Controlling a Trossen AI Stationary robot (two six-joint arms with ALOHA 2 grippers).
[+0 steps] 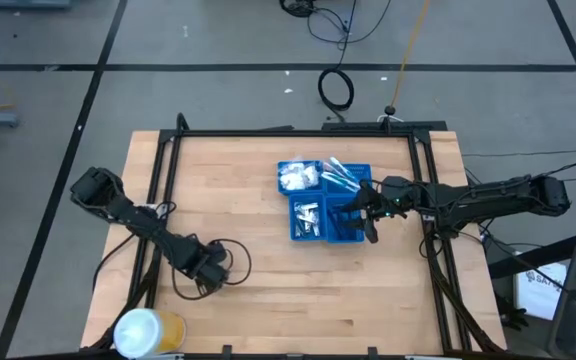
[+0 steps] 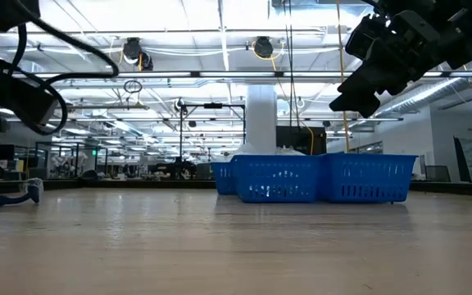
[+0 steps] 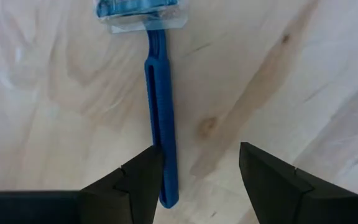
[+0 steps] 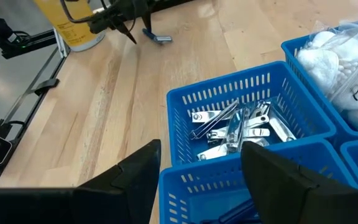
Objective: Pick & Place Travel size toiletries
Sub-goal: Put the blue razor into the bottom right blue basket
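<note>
Your left gripper (image 3: 197,180) sat spread apart over a blue razor (image 3: 160,118), also visible in the low and right wrist views; right gripper (image 4: 201,171), also apart, hovered above the tray (image 4: 229,84).

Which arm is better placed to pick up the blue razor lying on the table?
The left. Its tool is open right over the razor, one finger beside the handle. The right tool, also open, hangs over the blue tray, far from the razor.

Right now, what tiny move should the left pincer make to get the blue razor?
Probably slide sideways, then close. The left pincer is open over the table, but the razor lies against one finger, not centered in the gap.
</note>
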